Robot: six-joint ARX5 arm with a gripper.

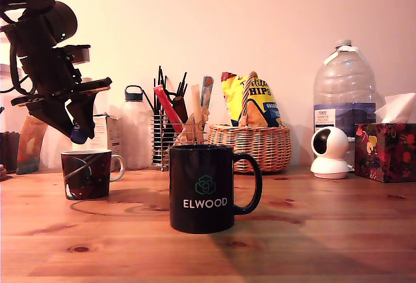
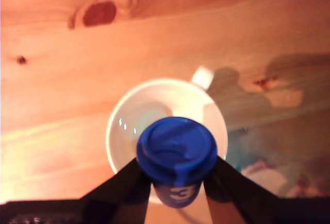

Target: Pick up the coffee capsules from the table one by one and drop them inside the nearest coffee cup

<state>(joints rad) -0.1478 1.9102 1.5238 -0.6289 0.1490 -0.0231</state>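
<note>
i'm up at the exterior view's left, my gripper (image 1: 77, 127) clamped on the dark blue capsule (image 2: 176, 154), hanging right above the small white-lined mug (image 1: 87, 174) on the pine table (image 1: 312, 231). the black elwood mug (image 1: 206, 188) stands to the right, apart.

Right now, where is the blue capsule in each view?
Exterior view: the blue capsule peeks out dark blue at the tip of the tool, at the exterior view's left, above the patterned mug.
Wrist view: the capsule sits in the foreground, clamped between the tool's black fingers, over the mug's white inside.
Shared landmark: the patterned mug, directly beneath the capsule in both views.
</note>
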